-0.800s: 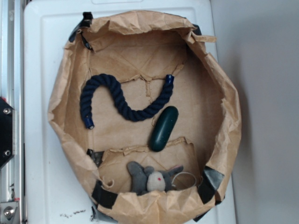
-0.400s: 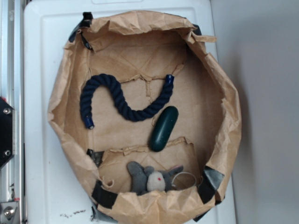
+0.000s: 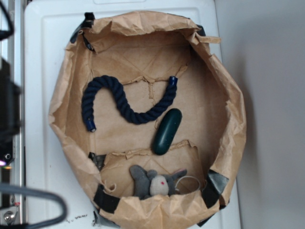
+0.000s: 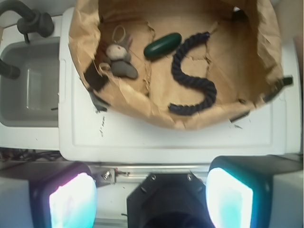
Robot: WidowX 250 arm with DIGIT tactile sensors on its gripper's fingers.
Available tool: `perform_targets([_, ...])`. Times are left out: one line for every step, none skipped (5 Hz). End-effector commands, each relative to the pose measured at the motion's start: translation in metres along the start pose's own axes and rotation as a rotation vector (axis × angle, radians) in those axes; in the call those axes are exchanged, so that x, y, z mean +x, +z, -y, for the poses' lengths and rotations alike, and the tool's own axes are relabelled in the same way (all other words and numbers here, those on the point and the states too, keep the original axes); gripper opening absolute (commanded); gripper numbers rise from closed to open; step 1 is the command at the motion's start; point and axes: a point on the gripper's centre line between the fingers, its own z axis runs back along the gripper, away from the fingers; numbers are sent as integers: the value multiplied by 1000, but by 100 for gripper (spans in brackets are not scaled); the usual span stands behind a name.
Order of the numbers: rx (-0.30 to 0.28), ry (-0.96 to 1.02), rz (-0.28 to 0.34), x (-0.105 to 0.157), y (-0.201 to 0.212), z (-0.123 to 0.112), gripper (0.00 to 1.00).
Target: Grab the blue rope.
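Note:
The blue rope [image 3: 121, 102] lies in an S-curve on the floor of an open brown paper bag [image 3: 62, 90], its brighter capped ends at the left and upper right. In the wrist view the blue rope [image 4: 192, 80] sits far ahead inside the bag. My gripper [image 4: 151, 194] hangs well short of the bag, over the metal rail beside the white surface. It is open, with its two pale fingers [image 4: 71, 202] wide apart and nothing between them. In the exterior view only my blurred dark arm [image 3: 8, 105] shows, at the left edge.
A dark green capsule [image 3: 167, 131] lies just right of the rope's lower bend. A grey plush mouse [image 3: 155, 182] rests in the bag's near corner. The bag's crumpled walls stand up all round. A grey sink [image 4: 28, 85] lies to the left in the wrist view.
My arm has come into the exterior view at the left edge, blurred. The rope, capsule and plush have not moved.

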Motion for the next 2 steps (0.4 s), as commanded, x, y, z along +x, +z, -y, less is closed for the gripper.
perform_targets([7,-113,54,39,-22,17,100])
perform_targets([61,-160,122,67,-52,26,100])
